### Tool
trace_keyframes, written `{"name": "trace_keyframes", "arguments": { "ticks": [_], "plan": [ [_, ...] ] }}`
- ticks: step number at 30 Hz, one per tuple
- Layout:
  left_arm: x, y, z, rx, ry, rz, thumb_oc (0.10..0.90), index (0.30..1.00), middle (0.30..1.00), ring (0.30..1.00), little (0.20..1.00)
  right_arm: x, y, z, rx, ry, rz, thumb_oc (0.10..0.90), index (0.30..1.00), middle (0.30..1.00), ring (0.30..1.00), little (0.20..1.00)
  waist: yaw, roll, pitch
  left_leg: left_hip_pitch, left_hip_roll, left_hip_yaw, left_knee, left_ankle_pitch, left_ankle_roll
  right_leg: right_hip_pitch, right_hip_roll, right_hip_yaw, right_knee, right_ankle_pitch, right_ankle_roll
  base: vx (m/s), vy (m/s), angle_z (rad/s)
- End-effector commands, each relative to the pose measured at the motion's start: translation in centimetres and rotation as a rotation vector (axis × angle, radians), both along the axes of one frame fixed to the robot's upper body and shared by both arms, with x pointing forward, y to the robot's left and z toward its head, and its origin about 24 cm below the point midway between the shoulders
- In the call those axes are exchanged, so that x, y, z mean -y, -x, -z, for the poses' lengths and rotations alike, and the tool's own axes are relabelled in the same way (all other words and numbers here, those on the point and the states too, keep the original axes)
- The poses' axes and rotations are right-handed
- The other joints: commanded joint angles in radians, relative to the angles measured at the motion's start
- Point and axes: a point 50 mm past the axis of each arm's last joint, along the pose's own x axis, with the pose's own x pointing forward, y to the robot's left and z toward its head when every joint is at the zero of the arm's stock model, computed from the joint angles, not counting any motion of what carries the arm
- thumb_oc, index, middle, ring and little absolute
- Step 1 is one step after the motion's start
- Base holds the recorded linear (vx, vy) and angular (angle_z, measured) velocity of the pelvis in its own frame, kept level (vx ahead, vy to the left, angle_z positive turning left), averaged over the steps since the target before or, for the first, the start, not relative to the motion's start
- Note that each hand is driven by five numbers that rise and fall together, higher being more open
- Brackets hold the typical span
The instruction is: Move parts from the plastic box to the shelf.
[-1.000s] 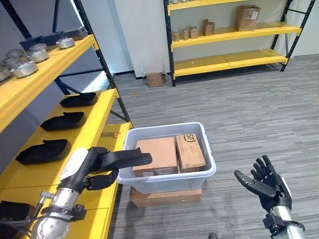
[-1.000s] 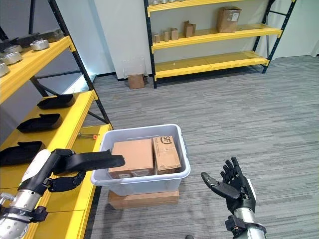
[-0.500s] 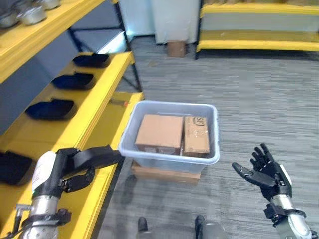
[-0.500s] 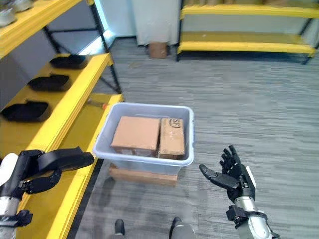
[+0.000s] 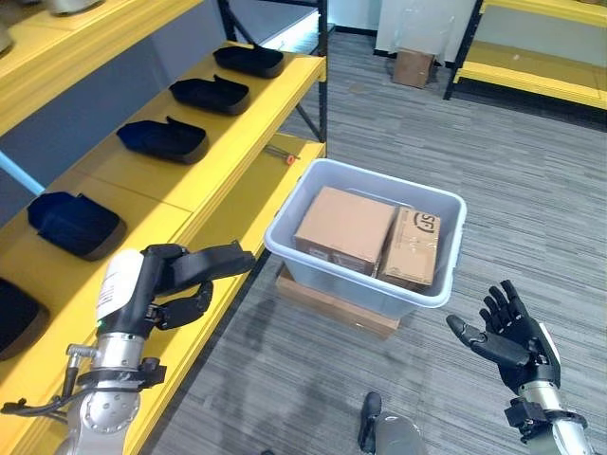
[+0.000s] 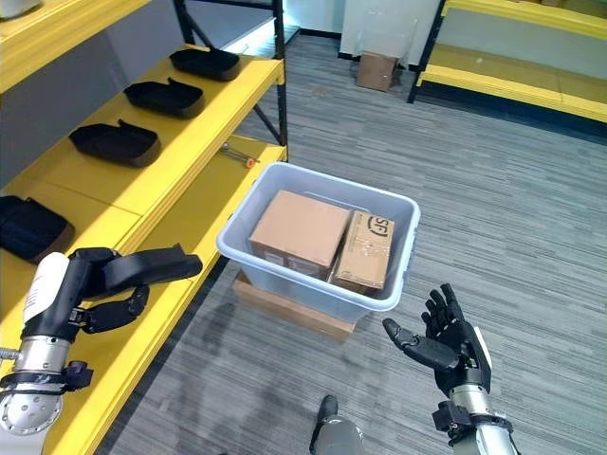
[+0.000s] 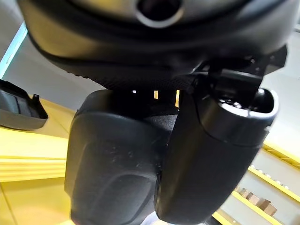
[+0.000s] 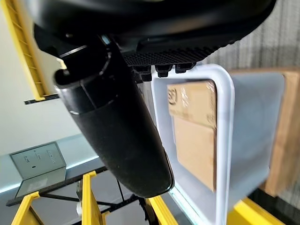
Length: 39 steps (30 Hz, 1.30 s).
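Note:
A pale plastic box (image 5: 353,288) stands on the floor on a flat cardboard pad, with two cardboard boxes (image 5: 346,227) inside. To its left is the yellow shelf (image 5: 142,180), where several black moulded parts (image 5: 163,139) lie in a row. My left hand (image 5: 159,281) hovers over the shelf's lower front edge, shut on a long black part (image 5: 216,260) that points toward the box. My right hand (image 5: 507,334) is open, palm facing left, to the right of the box and below it. The box rim (image 8: 226,140) shows past that hand's thumb.
A small red-tipped tool (image 5: 278,152) lies on the lower yellow board (image 5: 242,204) near the box. A second yellow rack (image 5: 531,81) and a small cardboard box (image 5: 413,66) stand at the far side of the grey carpet.
The camera has tilted and shifted, so the shelf and the box sit differently in the picture. My left hand still holds the black part by the shelf edge. My right hand stays open.

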Motion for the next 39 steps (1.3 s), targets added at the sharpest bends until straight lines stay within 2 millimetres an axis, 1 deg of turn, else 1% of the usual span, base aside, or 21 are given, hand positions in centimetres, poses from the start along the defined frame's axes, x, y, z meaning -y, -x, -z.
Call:
{"name": "trace_keyframes", "arguments": {
  "ticks": [1,5,10,11,16,17,20,22,24,25,26,27,29,31,33,34,35,36,37,38,39],
  "plan": [
    [-0.1,0.7,-5.8,0.312,-0.121,0.022,0.4,0.3,0.3,0.3,0.3,0.3,-1.2,-4.0,0.213,0.068,-0.014,0.9,1.0,1.0,1.0,1.0,-0.006,0.018,-0.106,0.011,0.022,0.004,-0.081,0.05,0.006,0.098,0.024,0.024,-0.055,-0.106,0.06,0.02,0.183,0.1],
    [-0.4,1.1,-5.9,0.331,-0.114,-0.006,0.4,0.3,0.3,0.3,0.3,-0.4,-1.7,-3.8,0.204,0.066,-0.042,0.9,1.0,1.0,1.0,1.0,0.014,0.011,-0.107,0.0,-0.016,-0.016,-0.088,0.033,0.029,0.104,-0.02,0.005,-0.058,-0.073,0.085,0.02,0.151,0.19],
    [-0.5,1.4,-6.1,0.348,-0.121,-0.02,0.4,0.3,0.3,0.3,0.3,-0.8,-2.1,-3.7,0.201,0.069,-0.066,0.9,1.0,1.0,1.0,1.0,0.034,0.0,-0.109,-0.017,-0.045,-0.041,-0.088,0.023,0.045,0.112,-0.048,-0.01,-0.071,-0.047,0.104,0.01,0.102,0.13],
    [-0.6,1.5,-6.2,0.355,-0.13,-0.027,0.4,0.3,0.3,0.3,0.3,-1.0,-2.1,-3.7,0.198,0.072,-0.075,0.9,1.0,1.0,1.0,1.0,0.045,-0.006,-0.112,-0.024,-0.056,-0.052,-0.088,0.018,0.051,0.118,-0.061,-0.019,-0.074,-0.037,0.113,0.01,0.06,0.15],
    [-0.6,1.8,-6.6,0.384,-0.119,-0.036,0.4,0.3,0.3,0.3,0.3,-1.3,-2.2,-3.6,0.188,0.079,-0.085,0.9,1.0,1.0,1.0,1.0,0.059,-0.017,-0.12,-0.037,-0.078,-0.08,-0.088,0.009,0.065,0.131,-0.081,-0.046,-0.077,-0.022,0.126,0.02,0.089,0.3],
    [-0.7,2.0,-6.8,0.402,-0.113,-0.047,0.4,0.3,0.3,0.3,0.3,-1.4,-2.3,-3.5,0.186,0.084,-0.092,0.9,1.0,1.0,1.0,1.0,0.071,-0.025,-0.124,-0.044,-0.087,-0.091,-0.088,0.005,0.07,0.135,-0.091,-0.058,-0.078,-0.012,0.133,0.0,0.077,0.17],
    [-0.7,2.2,-7.0,0.419,-0.11,-0.051,0.4,0.3,0.3,0.3,0.3,-1.8,-2.5,-3.6,0.187,0.085,-0.106,0.9,1.0,1.0,1.0,1.0,0.08,-0.037,-0.128,-0.054,-0.107,-0.108,-0.088,-0.003,0.083,0.132,-0.109,-0.066,-0.072,0.013,0.147,-0.01,0.1,0.25],
    [-0.7,2.2,-7.2,0.426,-0.114,-0.05,0.4,0.3,0.3,0.3,0.3,-1.8,-2.6,-3.6,0.19,0.089,-0.108,0.9,1.0,1.0,1.0,1.0,0.082,-0.04,-0.129,-0.057,-0.115,-0.115,-0.088,-0.006,0.09,0.131,-0.116,-0.064,-0.069,0.022,0.154,0.01,0.093,0.3],
    [-0.5,2.3,-7.4,0.443,-0.115,-0.042,0.4,0.3,0.3,0.3,0.3,-2.1,-2.9,-3.6,0.191,0.09,-0.12,0.9,1.0,1.0,1.0,1.0,0.092,-0.05,-0.13,-0.058,-0.139,-0.128,-0.088,-0.017,0.106,0.133,-0.137,-0.063,-0.058,0.043,0.167,0.02,0.133,0.17],
    [-0.5,2.3,-7.5,0.443,-0.115,-0.041,0.4,0.3,0.3,0.3,0.3,-2.1,-2.9,-3.6,0.191,0.09,-0.12,0.9,1.0,1.0,1.0,1.0,0.091,-0.051,-0.129,-0.058,-0.141,-0.128,-0.088,-0.017,0.108,0.133,-0.139,-0.063,-0.058,0.044,0.169,0.04,0.145,0.1],
    [-0.6,2.3,-7.4,0.438,-0.113,-0.044,0.4,0.3,0.3,0.3,0.3,-2.3,-2.9,-3.5,0.187,0.091,-0.125,0.9,1.0,1.0,1.0,1.0,0.097,-0.055,-0.129,-0.057,-0.158,-0.139,-0.088,-0.023,0.119,0.136,-0.152,-0.061,-0.047,0.057,0.175,0.03,0.098,0.13],
    [-0.6,2.3,-7.4,0.437,-0.113,-0.044,0.4,0.3,0.3,0.3,0.3,-2.3,-2.9,-3.5,0.187,0.09,-0.125,0.9,1.0,1.0,1.0,1.0,0.096,-0.056,-0.129,-0.056,-0.16,-0.14,-0.088,-0.024,0.121,0.137,-0.154,-0.062,-0.047,0.057,0.177,0.04,0.194,0.16],
    [-0.9,2.3,-6.9,0.405,-0.107,-0.055,0.4,0.3,0.3,0.3,0.3,-2.7,-3.0,-3.2,0.172,0.096,-0.144,0.9,1.0,1.0,1.0,1.0,0.097,-0.061,-0.126,-0.054,-0.187,-0.155,-0.088,-0.032,0.138,0.133,-0.176,-0.047,-0.022,0.075,0.184,0.04,0.189,0.21],
    [-1.4,2.5,-6.6,0.384,-0.11,-0.078,0.4,0.3,0.3,0.3,0.3,-2.7,-2.8,-3.0,0.161,0.095,-0.145,0.9,1.0,1.0,1.0,1.0,0.097,-0.06,-0.122,-0.052,-0.201,-0.167,-0.088,-0.036,0.149,0.127,-0.189,-0.031,0.005,0.082,0.186,0.04,0.171,0.27],
    [-1.6,2.6,-6.4,0.371,-0.103,-0.09,0.4,0.3,0.3,0.3,0.3,-2.9,-2.7,-2.7,0.149,0.09,-0.146,0.9,1.0,1.0,1.0,1.0,0.088,-0.059,-0.115,-0.045,-0.212,-0.174,-0.088,-0.039,0.162,0.104,-0.194,0.015,0.058,0.074,0.177,0.03,0.163,0.39],
    [-1.7,2.6,-6.3,0.365,-0.102,-0.095,0.4,0.3,0.3,0.3,0.3,-2.9,-2.6,-2.6,0.146,0.087,-0.143,0.9,1.0,1.0,1.0,1.0,0.081,-0.057,-0.108,-0.041,-0.215,-0.182,-0.088,-0.039,0.168,0.084,-0.188,0.057,0.092,0.068,0.168,-0.05,0.158,0.32],
    [-1.7,2.4,-6.3,0.365,-0.096,-0.09,0.4,0.3,0.3,0.3,0.3,-2.9,-2.5,-2.6,0.146,0.078,-0.142,0.9,1.0,1.0,1.0,1.0,0.062,-0.053,-0.095,-0.049,-0.219,-0.185,-0.088,-0.018,0.178,0.047,-0.159,0.122,0.13,0.075,0.14,-0.07,0.145,0.41],
    [-1.6,2.3,-6.2,0.361,-0.089,-0.083,0.4,0.3,0.3,0.3,0.3,-2.9,-2.4,-2.5,0.145,0.072,-0.142,0.9,1.0,1.0,1.0,1.0,0.039,-0.047,-0.09,-0.052,-0.221,-0.203,-0.088,-0.013,0.179,0.005,-0.094,0.223,0.152,0.038,0.119,-0.08,0.089,0.4],
    [-1.7,2.3,-6.2,0.361,-0.088,-0.083,0.4,0.3,0.3,0.3,0.3,-2.9,-2.4,-2.6,0.145,0.072,-0.142,0.9,1.0,1.0,1.0,1.0,0.045,-0.047,-0.091,-0.052,-0.219,-0.197,-0.088,-0.015,0.178,-0.003,-0.092,0.23,0.16,0.034,0.117,0.05,0.059,0.36],
    [-1.4,1.6,-6.1,0.346,-0.069,-0.056,0.4,0.3,0.3,0.3,0.3,-2.9,-2.0,-2.4,0.142,0.042,-0.137,0.9,1.0,1.0,1.0,1.0,-0.013,-0.038,-0.09,-0.057,-0.218,-0.245,-0.088,0.003,0.17,-0.038,0.088,0.433,0.152,-0.064,0.075,0.06,0.011,0.61],
    [-1.2,1.4,-6.0,0.337,-0.064,-0.04,0.4,0.3,0.3,0.3,0.3,-2.8,-1.8,-2.3,0.141,0.037,-0.137,0.9,1.0,1.0,1.0,1.0,-0.024,-0.041,-0.088,-0.062,-0.217,-0.258,-0.088,0.01,0.165,-0.046,0.148,0.483,0.141,-0.084,0.062,0.06,0.018,0.82]
  ]
}}
